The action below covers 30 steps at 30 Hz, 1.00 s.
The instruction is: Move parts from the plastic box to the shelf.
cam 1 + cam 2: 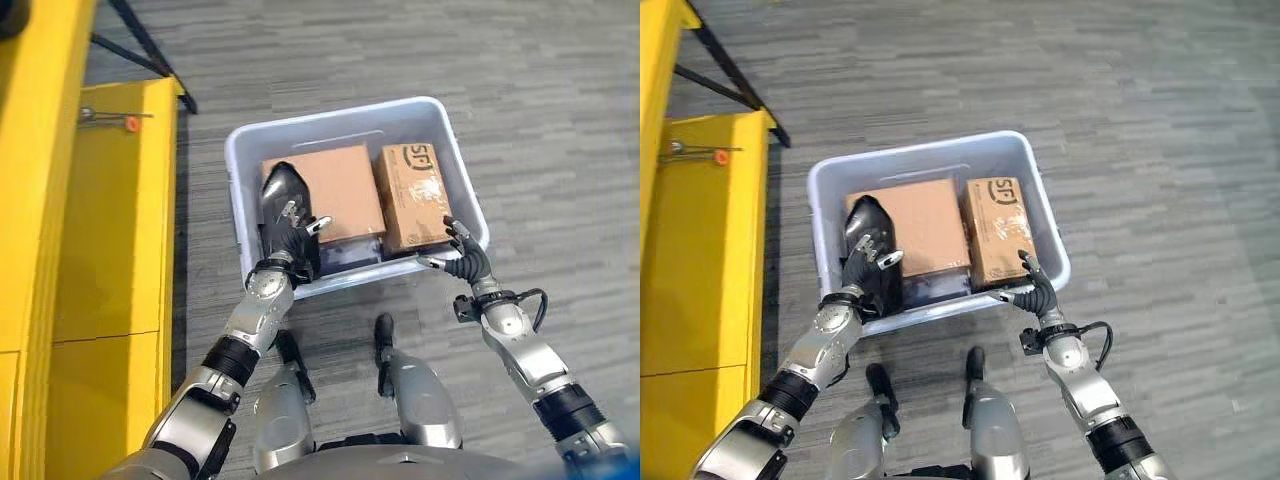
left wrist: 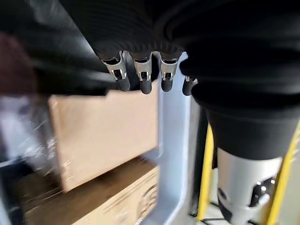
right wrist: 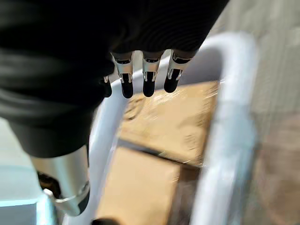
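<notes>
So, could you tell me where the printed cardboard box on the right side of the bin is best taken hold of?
I'd take the printed box by its two long side faces, coming down from above. It lies flat in the plastic bin, top face exposed. The right hand is at its near end by the bin's rim. The gap to the plain box looks narrow, so fingers may fit poorly there.

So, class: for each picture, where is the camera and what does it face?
Left eye: on the head, looking down at the plastic box with both hands.
Right eye: beside it, same scene.
Left wrist: along the left hand at a plain carton.
Right wrist: along the right hand at the box rim.
All share the box.
</notes>
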{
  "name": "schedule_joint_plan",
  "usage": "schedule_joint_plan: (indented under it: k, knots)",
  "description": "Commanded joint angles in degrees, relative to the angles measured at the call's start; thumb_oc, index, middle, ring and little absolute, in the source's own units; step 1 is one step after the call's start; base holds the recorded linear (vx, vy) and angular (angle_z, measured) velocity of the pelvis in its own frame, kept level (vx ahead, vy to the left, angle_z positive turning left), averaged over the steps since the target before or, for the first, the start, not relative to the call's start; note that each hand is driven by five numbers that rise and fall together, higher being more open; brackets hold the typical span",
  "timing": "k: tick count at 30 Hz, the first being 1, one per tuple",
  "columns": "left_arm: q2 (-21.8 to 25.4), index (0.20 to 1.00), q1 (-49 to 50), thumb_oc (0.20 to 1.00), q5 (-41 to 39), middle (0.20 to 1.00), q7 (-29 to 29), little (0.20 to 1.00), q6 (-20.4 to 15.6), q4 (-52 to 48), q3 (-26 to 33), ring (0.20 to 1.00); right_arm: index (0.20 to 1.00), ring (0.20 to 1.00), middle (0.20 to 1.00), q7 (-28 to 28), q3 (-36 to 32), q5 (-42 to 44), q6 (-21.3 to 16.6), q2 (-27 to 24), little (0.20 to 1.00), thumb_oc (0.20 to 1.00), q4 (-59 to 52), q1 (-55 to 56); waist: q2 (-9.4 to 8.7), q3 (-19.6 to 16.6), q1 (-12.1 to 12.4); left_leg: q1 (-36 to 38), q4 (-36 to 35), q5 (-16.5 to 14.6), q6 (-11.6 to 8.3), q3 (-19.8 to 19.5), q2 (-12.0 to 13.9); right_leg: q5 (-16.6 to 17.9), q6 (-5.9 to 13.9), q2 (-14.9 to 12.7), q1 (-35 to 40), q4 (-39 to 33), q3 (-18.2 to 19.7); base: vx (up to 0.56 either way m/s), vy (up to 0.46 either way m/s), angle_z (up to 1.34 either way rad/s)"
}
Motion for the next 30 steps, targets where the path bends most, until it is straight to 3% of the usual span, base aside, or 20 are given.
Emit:
schedule_joint_plan:
  k: [1,4,9,15,18,21,26,28,30]
  knots:
    - [-2.32,1.0,0.0,1.0,1.38,1.0,5.06,1.0,-2.04,0.43,-0.8,1.0,1.0,1.0,1.0,-0.71,1.22,-2.82,-1.55,-3.46,1.0,1.0,-4.36,1.58,-0.01,-3.37,-0.38,-5.12,3.19,4.16,-1.95,-3.27,3.6,-3.78,1.01,-0.8,-2.73,6.96,1.05,-0.05,0.059,-0.23]
    - [-3.75,1.0,-5.48,1.0,2.24,1.0,11.98,1.0,-2.27,7.39,0.82,1.0,1.0,1.0,1.0,-0.53,1.16,-3.13,-0.07,-4.64,1.0,1.0,-5.2,-0.23,-0.64,-1.21,-2.64,-7.14,4.17,3.69,-1.96,-2.62,3.59,-3.42,1.13,-0.46,-7.3,8.76,2.69,-0.07,0.065,-0.12]
    - [-4.68,1.0,-9.57,1.0,2.64,1.0,13.6,1.0,-1.11,10.84,1.69,1.0,1.0,1.0,1.0,-1.15,0.85,-2.11,1.28,-4.92,1.0,1.0,-6.5,-1.52,-1.63,1.16,-4.28,-9.63,5.32,3.41,-2.09,-1.73,3.9,-2.94,1.42,-0.34,-11.27,10.28,3.61,-0.07,0.02,-0.1]
    - [-4.78,1.0,-13.14,1.0,-0.43,1.0,19.35,1.0,-2.24,13.89,3.95,1.0,1.0,1.0,1.0,-1.5,0.8,-1.73,2.69,-4.93,1.0,1.0,-7.16,-3.57,-2.75,2.54,-5.36,-12.41,7.4,2.46,-2.2,-1.36,4.05,-2.98,1.38,-0.18,-14.88,11.9,4.55,-0.03,0.013,-0.07]
    - [-4.55,1.0,-14.53,1.0,0.28,1.0,25.44,1.0,-3.84,15.58,5.81,1.0,1.0,1.0,1.0,-2.63,1.2,-1.04,2.82,-4.89,1.0,1.0,-6.5,-4.53,-3.45,2.54,-5.42,-14.37,8.48,2.03,-2.3,-1.53,4.03,-3.0,1.36,-0.16,-16.77,12.45,4.88,0.0,0.0,0.0]
    - [-3.13,1.0,-16.12,1.0,9.33,1.0,33.36,1.0,-6.29,16.04,6.85,1.0,1.0,1.0,1.0,-3.73,1.67,-0.32,2.51,-4.3,1.0,1.0,-6.11,-5.08,-4.43,2.54,-5.18,-15.9,9.14,1.61,-2.33,-1.82,4.09,-2.99,1.4,-0.12,-18.1,12.81,4.96,-0.01,-0.075,0.0]
    - [1.03,1.0,-16.64,1.0,40.64,1.0,46.73,1.0,-11.34,9.92,3.74,1.0,1.0,1.0,1.0,-4.41,1.32,1.25,0.57,-4.15,1.0,1.0,-5.95,-2.64,-5.38,2.54,-4.24,-16.66,8.83,1.25,-2.15,-2.36,3.7,-2.35,1.56,-0.27,-18.48,12.27,4.57,0.0,-0.063,0.07]
    - [2.37,1.0,-16.25,1.0,45.87,1.0,47.42,1.0,-13.76,6.24,2.76,1.0,1.0,1.0,1.0,-4.22,1.27,1.34,-0.89,-4.59,1.0,1.0,-5.29,-1.42,-5.12,2.54,-3.76,-16.76,8.74,1.22,-2.09,-2.77,3.39,-2.3,1.48,-0.43,-18.38,12.13,4.34,0.01,-0.015,0.06]
    - [2.91,1.0,-14.24,1.0,50.1,1.0,52.47,1.0,-14.54,0.97,1.63,1.0,1.0,1.0,1.0,-4.52,1.51,1.28,-1.86,-4.65,1.0,1.0,-4.73,-0.35,-4.76,2.54,-3.0,-16.74,8.64,0.97,-2.05,-3.51,3.02,-2.43,1.47,-0.68,-18.15,12.21,4.04,0.0,0.0,0.0]
